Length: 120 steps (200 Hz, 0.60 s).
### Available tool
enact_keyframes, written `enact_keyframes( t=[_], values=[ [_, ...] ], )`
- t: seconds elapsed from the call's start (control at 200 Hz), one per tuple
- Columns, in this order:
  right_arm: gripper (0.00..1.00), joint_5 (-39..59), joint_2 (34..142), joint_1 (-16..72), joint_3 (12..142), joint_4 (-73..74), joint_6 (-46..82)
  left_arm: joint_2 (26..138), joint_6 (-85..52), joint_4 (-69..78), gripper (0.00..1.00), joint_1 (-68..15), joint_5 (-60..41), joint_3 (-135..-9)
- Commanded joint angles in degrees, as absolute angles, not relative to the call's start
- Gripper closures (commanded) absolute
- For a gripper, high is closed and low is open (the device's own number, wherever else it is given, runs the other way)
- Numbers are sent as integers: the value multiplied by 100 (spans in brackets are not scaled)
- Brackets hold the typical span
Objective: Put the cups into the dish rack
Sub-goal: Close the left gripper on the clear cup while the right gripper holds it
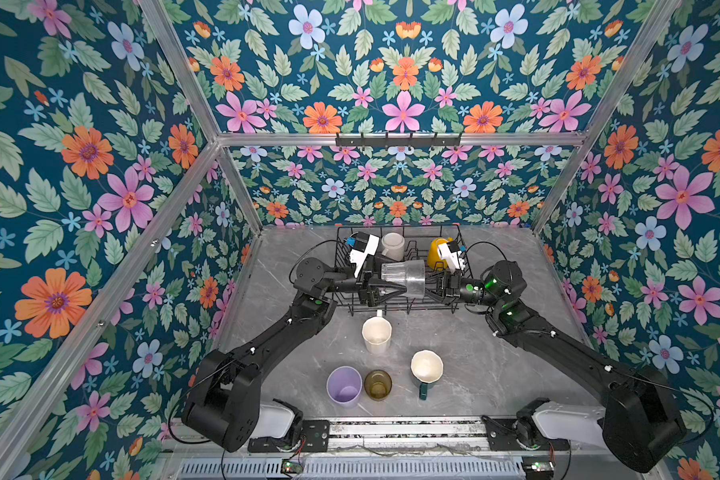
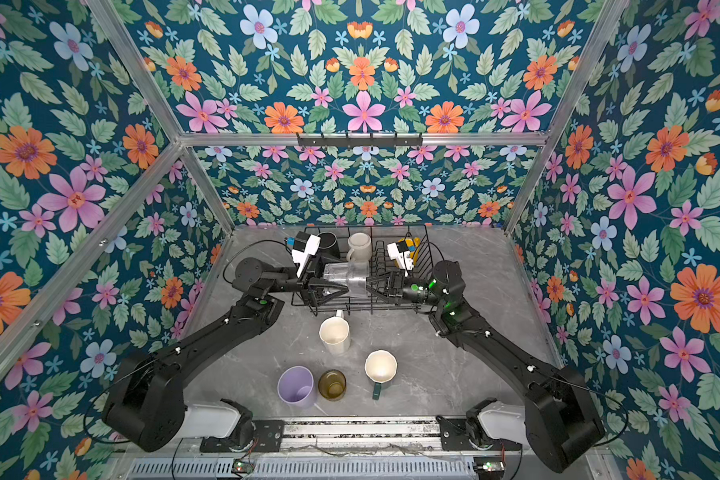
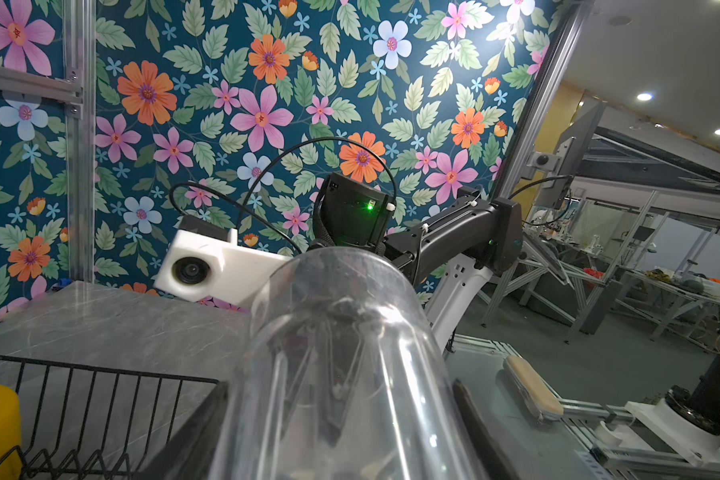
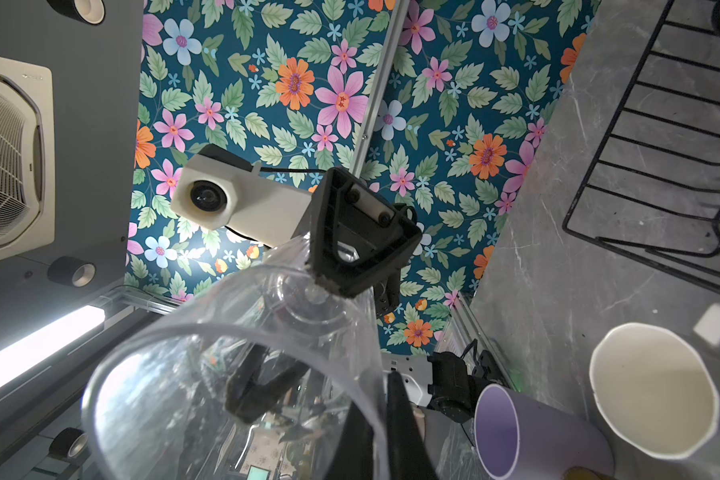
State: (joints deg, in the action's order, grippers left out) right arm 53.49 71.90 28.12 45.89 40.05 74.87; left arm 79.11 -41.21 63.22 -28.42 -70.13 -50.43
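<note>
A clear glass (image 1: pixel 404 276) (image 2: pixel 348 274) lies on its side in the air over the black wire dish rack (image 1: pixel 391 309), held from both ends. My right gripper (image 1: pixel 425 286) (image 4: pixel 377 432) is shut on its rim, one finger inside and one outside. My left gripper (image 1: pixel 400 286) (image 3: pixel 341 419) straddles the base end, its fingers against the glass (image 3: pixel 350 374). Inside the rack stand a yellow mug (image 1: pixel 435 251), a pale mug (image 1: pixel 393 246) and a black mug (image 2: pixel 328 243).
On the grey table in front of the rack stand a tall white mug (image 1: pixel 376 334), a green mug with a white inside (image 1: pixel 427 368), an olive-amber glass (image 1: pixel 378 384) and a lilac tumbler (image 1: pixel 344 385). Floral walls close in three sides.
</note>
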Motion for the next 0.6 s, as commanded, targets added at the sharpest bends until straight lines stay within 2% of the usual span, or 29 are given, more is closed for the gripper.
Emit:
enact_keyframes(
  t=[0.0,0.06,0.15,0.21,0.385,0.48,0.535,0.595],
  values=[
    [100,5519,7207,2838,4622,4429,7533,7956,-4528,6824,40,-2857,-7172,-5098],
    [100,5519,7214,2847,4623,4412,7530,7961,-4561,6847,52,-2859,-7179,-5098],
    [100,5502,7216,2845,4622,4395,7523,7939,-4556,6855,77,-2857,-7167,-5089],
    [100,5502,7225,2844,4623,4377,7520,7922,-4546,6855,87,-2857,-7162,-5094],
    [100,5493,7228,2840,4635,4279,7498,7889,-4528,6863,100,-2858,-7123,-5115],
    [99,5484,7207,2835,4649,4169,7441,7871,-4518,6855,100,-2861,-7110,-5109],
    [95,5476,7199,2844,4656,4104,7419,7867,-4511,6855,100,-2857,-7092,-5108],
    [87,5454,7182,2839,4654,4042,7393,7871,-4494,6838,100,-2850,-7069,-5110]
  ],
)
